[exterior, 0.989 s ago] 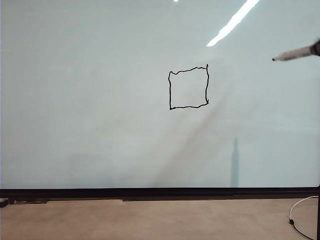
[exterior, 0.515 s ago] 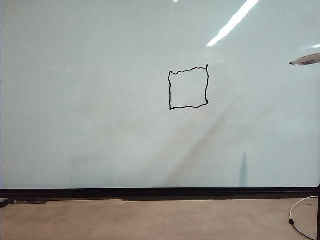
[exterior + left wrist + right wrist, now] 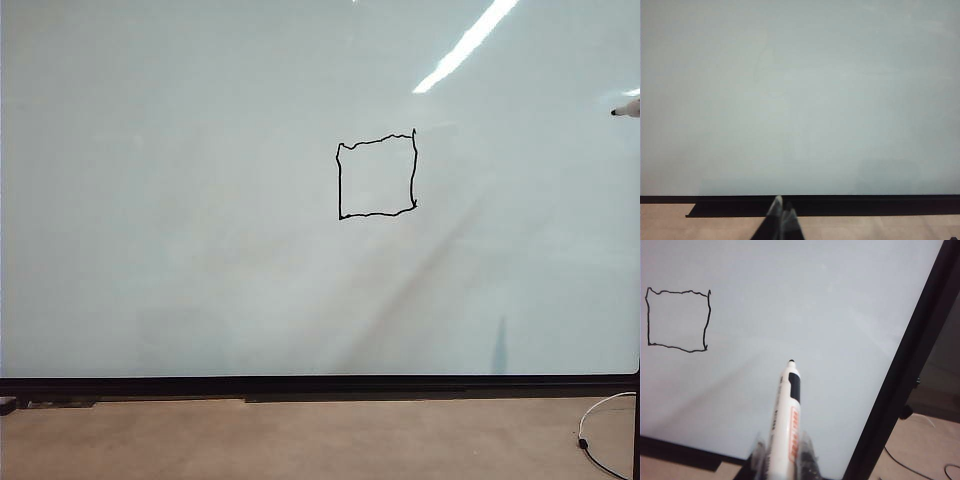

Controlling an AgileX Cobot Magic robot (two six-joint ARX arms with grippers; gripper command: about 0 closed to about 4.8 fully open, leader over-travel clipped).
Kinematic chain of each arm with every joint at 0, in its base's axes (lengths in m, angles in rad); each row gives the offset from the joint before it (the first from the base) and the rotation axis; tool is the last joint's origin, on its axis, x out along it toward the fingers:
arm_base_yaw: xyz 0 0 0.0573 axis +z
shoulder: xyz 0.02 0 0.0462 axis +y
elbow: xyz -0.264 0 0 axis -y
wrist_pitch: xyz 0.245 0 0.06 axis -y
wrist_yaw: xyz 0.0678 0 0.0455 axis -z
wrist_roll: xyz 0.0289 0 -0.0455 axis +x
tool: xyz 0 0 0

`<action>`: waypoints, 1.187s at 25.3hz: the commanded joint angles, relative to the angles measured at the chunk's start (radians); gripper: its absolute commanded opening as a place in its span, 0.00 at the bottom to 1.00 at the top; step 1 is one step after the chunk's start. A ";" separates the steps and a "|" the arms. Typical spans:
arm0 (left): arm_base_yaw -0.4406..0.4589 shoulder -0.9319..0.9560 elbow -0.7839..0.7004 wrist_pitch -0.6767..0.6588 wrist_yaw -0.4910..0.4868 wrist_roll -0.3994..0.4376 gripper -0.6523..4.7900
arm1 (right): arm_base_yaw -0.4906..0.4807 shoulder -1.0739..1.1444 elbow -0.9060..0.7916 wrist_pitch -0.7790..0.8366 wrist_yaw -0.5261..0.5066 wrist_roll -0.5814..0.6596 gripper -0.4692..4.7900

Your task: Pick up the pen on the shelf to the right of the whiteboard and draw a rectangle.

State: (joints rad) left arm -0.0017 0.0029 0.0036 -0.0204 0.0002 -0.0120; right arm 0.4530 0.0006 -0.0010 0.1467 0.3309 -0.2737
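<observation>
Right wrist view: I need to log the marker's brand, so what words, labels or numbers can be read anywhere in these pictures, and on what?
Pen, held in the right end effector: an orange-red printed label runs along the white barrel, too blurred to read.
Whiteboard: no writing, only the hand-drawn rectangle.
Left wrist view: no text in sight.

Tan floor w/ cable (right).
</observation>
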 commanded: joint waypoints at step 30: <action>0.000 0.000 0.003 0.000 0.003 0.004 0.11 | -0.431 0.001 0.002 -0.019 -0.255 0.090 0.09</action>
State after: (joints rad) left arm -0.0017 0.0029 0.0036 -0.0261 -0.0002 -0.0120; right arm 0.0208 0.0021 -0.0029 0.1143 0.0715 -0.1928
